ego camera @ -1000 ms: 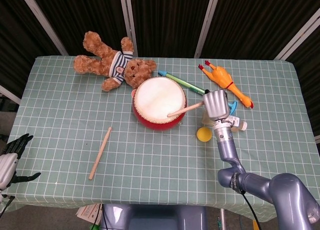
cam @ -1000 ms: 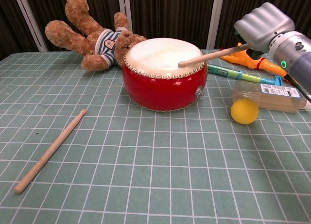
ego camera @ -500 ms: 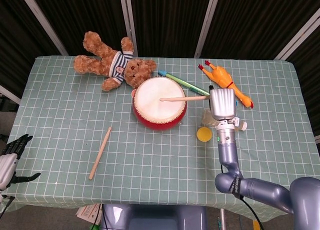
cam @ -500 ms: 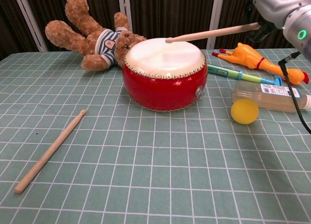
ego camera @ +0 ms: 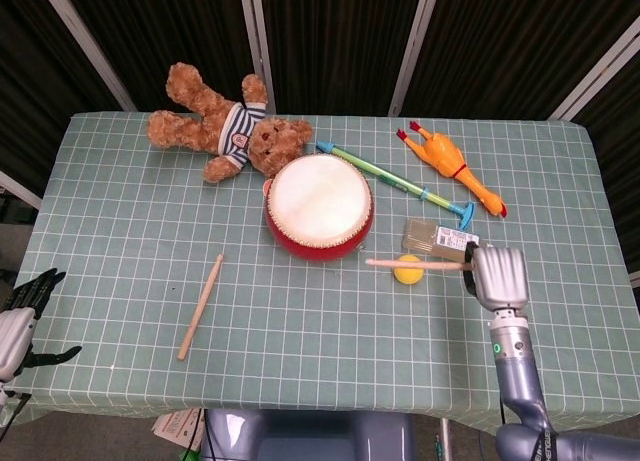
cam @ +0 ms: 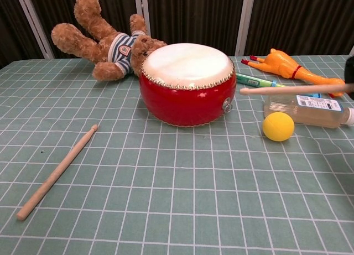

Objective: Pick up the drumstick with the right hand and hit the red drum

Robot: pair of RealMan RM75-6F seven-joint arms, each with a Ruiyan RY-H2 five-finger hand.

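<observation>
While the red drum (ego camera: 319,207) serves as the reference item, entries follow.

Red drum: upright on the green checked tablecloth (ego camera: 120,241), pale skin facing up, red body with a studded rim.

Right hand (ego camera: 496,275): to the right of the drum and nearer the robot, well clear of it; fingers closed around the butt of a drumstick (ego camera: 415,265). The chest view shows only a dark sliver of it at the frame's right edge.

Drumstick, held: roughly level, tip pointing toward the drum, stopping short of its near right side; not touching the skin. From the head view it passes over the yellow ball (ego camera: 406,269); the chest view shows it raised above the table, crossing in front of the clear bottle (cam: 307,109).

Left hand (ego camera: 22,311): far left of the drum at the table's near corner, dark fingers spread apart, holding nothing.

Second drumstick (ego camera: 201,306): flat on the cloth, left of the drum and nearer the robot, well apart from it.

Teddy bear (ego camera: 224,125): lying behind-left of the drum, head just beside its rim.

Green and blue stick (ego camera: 393,180): behind-right of the drum, running diagonally away from it.

Rubber chicken (ego camera: 450,164): further right, behind the bottle.
</observation>
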